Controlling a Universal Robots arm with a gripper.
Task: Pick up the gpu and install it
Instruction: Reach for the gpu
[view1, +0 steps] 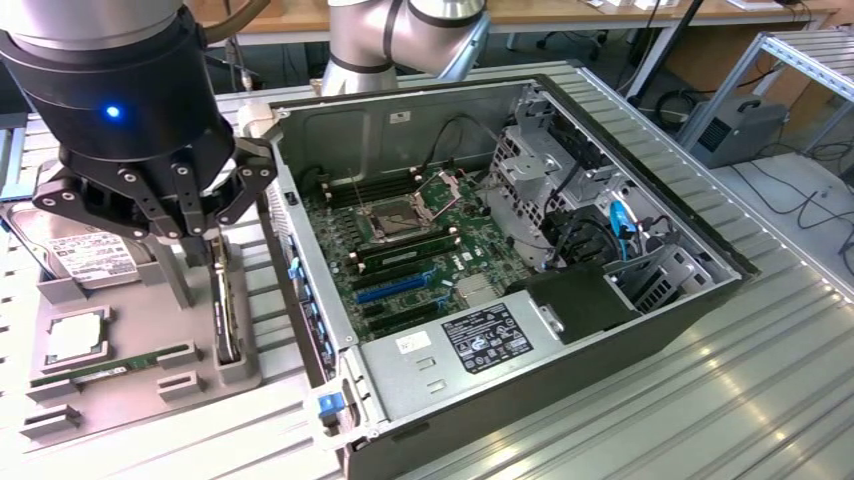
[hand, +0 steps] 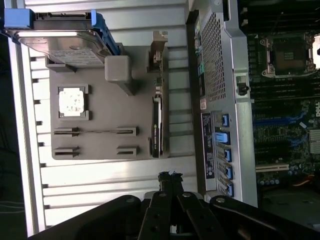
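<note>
Standing on its thin edge, the gpu (hand: 156, 125) sits in the slot of the grey holder (hand: 100, 112) on the side nearest the open computer case (hand: 220, 75), not yet lifted. Its long axis runs parallel to the case's outer wall; in the exterior view that is from far to near. The gripper (view1: 196, 240) hangs above the near part of the holder, its jaws pressed together on nothing. The card lies below it and a little toward the exterior view's right, on the case side. In the wrist view the closed tips line up roughly with the card's length, well apart from it.
</note>
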